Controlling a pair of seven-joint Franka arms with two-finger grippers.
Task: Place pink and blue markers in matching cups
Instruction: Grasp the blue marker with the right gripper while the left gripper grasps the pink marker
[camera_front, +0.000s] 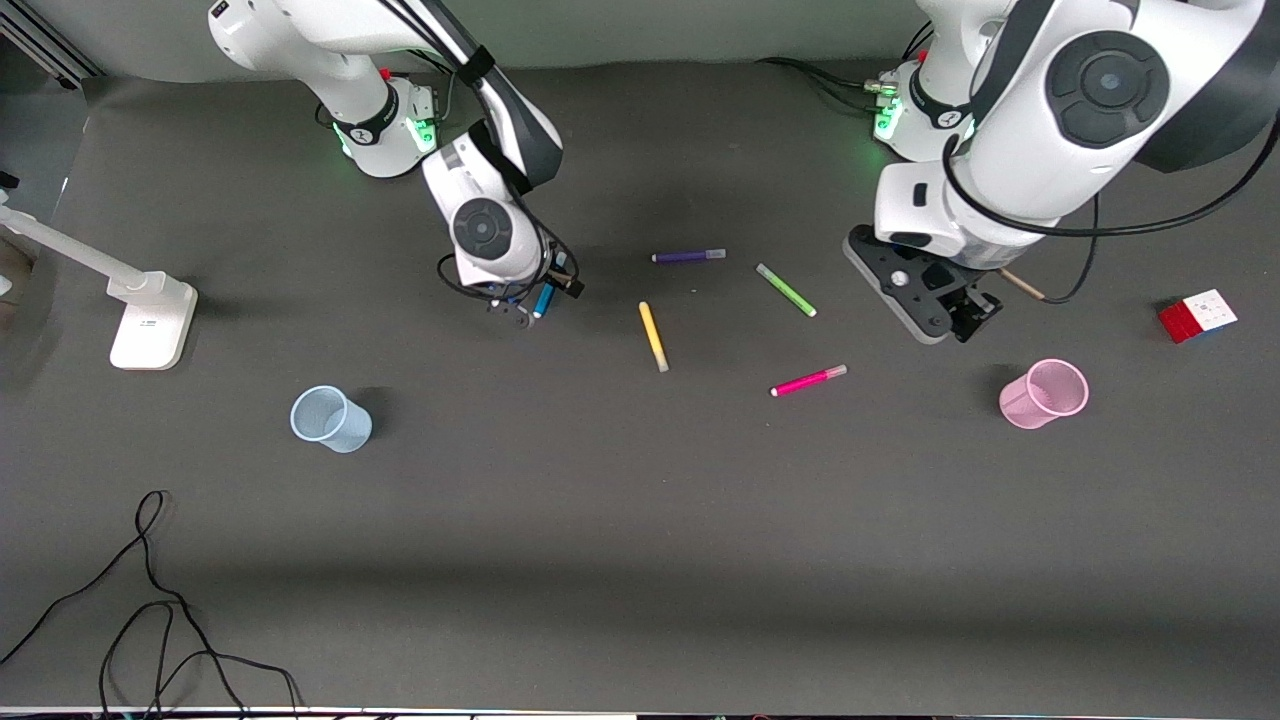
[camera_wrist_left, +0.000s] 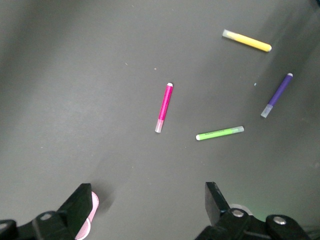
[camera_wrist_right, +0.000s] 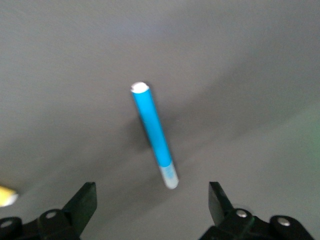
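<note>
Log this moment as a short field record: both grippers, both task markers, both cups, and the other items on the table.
right gripper: open, over the blue marker, not gripping it
left gripper: open, above the table near the pink cup
pink marker: lying flat, between the yellow marker and the pink cup
blue cup: upright, toward the right arm's end
others: purple marker, green marker, puzzle cube

- My right claw (camera_front: 520, 308) hangs over the blue marker (camera_front: 544, 298), which peeks out beside it.
- The blue cup (camera_front: 331, 419) stands nearer the camera than that claw.
- My left claw (camera_front: 965, 318) hovers by the pink cup (camera_front: 1044, 394); the pink marker (camera_front: 808, 380) lies toward my left arm's end.
</note>
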